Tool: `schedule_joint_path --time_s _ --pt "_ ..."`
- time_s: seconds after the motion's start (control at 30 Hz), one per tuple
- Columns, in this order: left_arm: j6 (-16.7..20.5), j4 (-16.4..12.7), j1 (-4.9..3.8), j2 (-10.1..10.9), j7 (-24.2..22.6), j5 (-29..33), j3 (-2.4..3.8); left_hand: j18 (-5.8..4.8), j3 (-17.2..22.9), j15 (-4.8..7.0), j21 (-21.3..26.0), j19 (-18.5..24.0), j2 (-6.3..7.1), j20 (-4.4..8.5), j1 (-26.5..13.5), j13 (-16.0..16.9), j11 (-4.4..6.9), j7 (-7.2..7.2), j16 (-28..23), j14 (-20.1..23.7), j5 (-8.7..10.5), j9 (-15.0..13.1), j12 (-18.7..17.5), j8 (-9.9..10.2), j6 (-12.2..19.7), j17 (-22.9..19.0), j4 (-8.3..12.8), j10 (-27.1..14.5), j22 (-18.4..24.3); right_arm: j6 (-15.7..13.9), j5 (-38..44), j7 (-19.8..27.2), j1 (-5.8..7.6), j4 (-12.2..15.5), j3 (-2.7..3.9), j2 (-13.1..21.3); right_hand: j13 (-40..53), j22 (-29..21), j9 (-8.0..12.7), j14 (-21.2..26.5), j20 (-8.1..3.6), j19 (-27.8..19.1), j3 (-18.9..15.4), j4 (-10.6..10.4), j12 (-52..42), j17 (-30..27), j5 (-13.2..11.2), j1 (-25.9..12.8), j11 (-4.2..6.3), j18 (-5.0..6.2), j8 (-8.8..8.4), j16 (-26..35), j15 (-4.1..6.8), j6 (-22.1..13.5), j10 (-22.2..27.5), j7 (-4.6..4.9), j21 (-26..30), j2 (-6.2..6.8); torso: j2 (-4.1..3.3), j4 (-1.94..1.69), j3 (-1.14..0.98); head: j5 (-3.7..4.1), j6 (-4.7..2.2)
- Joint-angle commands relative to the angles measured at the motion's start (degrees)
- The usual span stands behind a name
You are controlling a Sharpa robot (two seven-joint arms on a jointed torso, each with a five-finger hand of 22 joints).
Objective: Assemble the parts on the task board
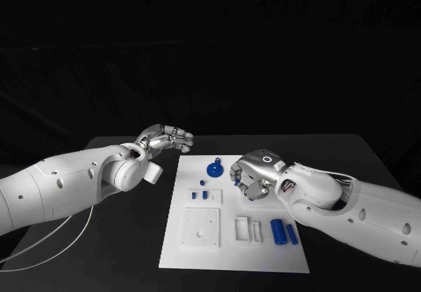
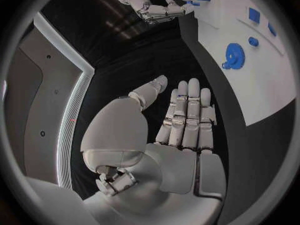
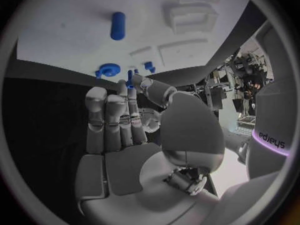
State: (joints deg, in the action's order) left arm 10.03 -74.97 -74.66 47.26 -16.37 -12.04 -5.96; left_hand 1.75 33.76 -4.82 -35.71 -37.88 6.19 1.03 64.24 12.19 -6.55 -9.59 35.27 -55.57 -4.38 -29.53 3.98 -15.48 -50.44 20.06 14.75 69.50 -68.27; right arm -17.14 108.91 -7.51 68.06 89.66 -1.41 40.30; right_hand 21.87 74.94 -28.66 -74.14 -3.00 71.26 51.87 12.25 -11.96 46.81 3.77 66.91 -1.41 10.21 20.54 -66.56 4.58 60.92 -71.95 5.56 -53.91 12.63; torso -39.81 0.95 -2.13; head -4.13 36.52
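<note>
Flat white task board (image 1: 263,258) on the matte black table (image 1: 114,255), carrying a round toothed blue gear (image 1: 214,168) near its far edge and two smooth blue cylinders (image 1: 282,232) near its right side. Right hand (image 1: 250,176), silver, pinching a small blue part (image 1: 236,177) over the board. Left hand (image 1: 167,139), fingers straight and together, holding nothing, beyond the board's far left corner.

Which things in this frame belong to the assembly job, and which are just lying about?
Belonging to the job:
task board
blue gear
two blue cylinders
small blue pieces
small blue part, pinched by the right hand
left hand, empty, off the board's far left corner

Just lying about:
white cable under the left arm
</note>
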Motion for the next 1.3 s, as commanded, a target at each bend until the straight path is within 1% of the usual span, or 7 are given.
schedule_joint_path --time_s 0.03,0.17,0.3,0.6,0.87,0.97,1.3 --pt "1.68 -0.21 -0.11 -0.25 -0.52 1.72 0.03 -0.13 0.01 -0.08 0.22 0.07 0.01 -0.22 -0.44 -0.04 -0.06 0.18 -0.34 -0.38 -0.36 0.07 0.00 -0.30 0.34 0.11 0.15 -0.24 -0.10 0.31 1.09 0.37 -0.32 1.18 -0.18 -1.10 0.08 0.93 -0.06 0.06 -0.17 0.02 0.10 -0.32 -0.07 -0.10 -0.04 0.39 0.13 4.79 0.16 0.07 0.51 0.27 -3.34 0.03 -0.32 0.18 -0.06 0.01 0.08 -0.91 0.16" --pt "1.99 -0.37 -0.11 -0.59 -0.69 1.88 0.03 -0.12 0.02 -0.07 0.22 0.05 0.04 -0.21 -0.42 -0.03 -0.05 0.19 -0.38 -0.41 -0.38 0.08 0.02 -0.31 0.34 0.17 0.17 -0.21 -0.12 0.66 1.68 0.42 -0.66 2.09 -1.01 -2.68 0.11 0.93 -0.07 0.05 -0.19 0.03 0.11 -0.37 -0.04 -0.11 0.05 0.40 0.13 4.79 0.14 0.09 0.51 0.25 -3.34 0.04 -0.31 0.16 -0.04 0.02 0.11 -1.54 0.25" --pt "2.16 -0.43 -0.11 -0.93 -0.70 1.93 0.03 -0.12 0.03 -0.07 0.23 0.04 0.06 -0.21 -0.41 -0.03 -0.04 0.19 -0.41 -0.42 -0.40 0.08 0.03 -0.32 0.34 0.20 0.17 -0.21 -0.13 0.90 2.33 0.39 -0.84 2.07 -1.98 -4.22 0.15 0.93 -0.09 0.03 -0.20 0.04 0.10 -0.43 0.02 -0.12 0.23 0.38 0.12 4.79 0.11 0.12 0.50 0.22 -3.33 0.05 -0.31 0.13 -0.09 -0.05 0.17 -1.67 0.48" --pt "2.54 -0.61 -0.12 -1.08 -0.72 1.94 0.03 -0.11 0.05 -0.06 0.26 0.02 0.13 -0.20 -0.36 -0.03 -0.03 0.20 -0.49 -0.44 -0.43 0.08 0.05 -0.34 0.32 0.29 0.20 -0.19 -0.16 1.61 3.71 0.22 -1.65 1.03 -4.08 -6.98 0.20 0.92 -0.12 0.03 -0.22 0.04 0.07 -0.46 0.10 -0.14 0.46 0.37 0.10 4.79 0.07 0.17 0.49 0.17 -3.30 0.06 -0.28 0.08 -0.15 -0.05 0.10 -2.46 0.90" --pt "2.58 -0.89 -0.12 -1.37 -0.73 1.94 0.03 -0.11 0.07 -0.06 0.28 0.01 0.18 -0.20 -0.33 -0.03 -0.03 0.21 -0.55 -0.45 -0.44 0.08 0.05 -0.35 0.32 0.35 0.21 -0.19 -0.18 1.82 5.46 0.04 -3.17 0.46 -4.80 -8.49 0.23 0.92 -0.14 0.03 -0.23 0.03 0.05 -0.44 0.14 -0.15 0.54 0.38 0.10 4.79 0.05 0.19 0.48 0.15 -3.29 0.07 -0.27 0.07 -0.16 -0.03 0.06 -3.79 1.68" --pt "2.55 -0.96 -0.12 -1.42 -0.73 1.93 0.03 -0.11 0.08 -0.06 0.29 0.01 0.19 -0.20 -0.30 -0.03 -0.03 0.21 -0.58 -0.45 -0.45 0.09 0.05 -0.35 0.33 0.38 0.22 -0.20 -0.19 1.96 5.40 0.14 -3.48 0.19 -5.12 -8.70 0.24 0.92 -0.14 0.03 -0.24 0.03 0.04 -0.43 0.15 -0.16 0.55 0.38 0.10 4.79 0.05 0.20 0.48 0.15 -3.29 0.07 -0.27 0.07 -0.16 -0.06 0.04 -4.03 1.92" --pt "2.38 -0.89 -0.12 -1.46 -0.67 1.93 0.03 -0.14 0.06 -0.09 0.34 0.01 0.23 -0.23 -0.42 -0.03 -0.05 0.19 -0.72 -0.46 -0.46 0.11 0.05 -0.35 0.36 0.51 0.10 -0.22 -0.24 2.02 5.49 -0.14 -4.07 -0.03 -5.26 -8.58 0.27 0.91 -0.17 0.02 -0.24 0.04 0.02 -0.46 0.18 -0.17 0.61 0.35 0.10 4.79 0.04 0.22 0.48 0.15 -3.31 0.07 -0.26 0.03 -0.15 0.06 0.03 -4.48 2.34"
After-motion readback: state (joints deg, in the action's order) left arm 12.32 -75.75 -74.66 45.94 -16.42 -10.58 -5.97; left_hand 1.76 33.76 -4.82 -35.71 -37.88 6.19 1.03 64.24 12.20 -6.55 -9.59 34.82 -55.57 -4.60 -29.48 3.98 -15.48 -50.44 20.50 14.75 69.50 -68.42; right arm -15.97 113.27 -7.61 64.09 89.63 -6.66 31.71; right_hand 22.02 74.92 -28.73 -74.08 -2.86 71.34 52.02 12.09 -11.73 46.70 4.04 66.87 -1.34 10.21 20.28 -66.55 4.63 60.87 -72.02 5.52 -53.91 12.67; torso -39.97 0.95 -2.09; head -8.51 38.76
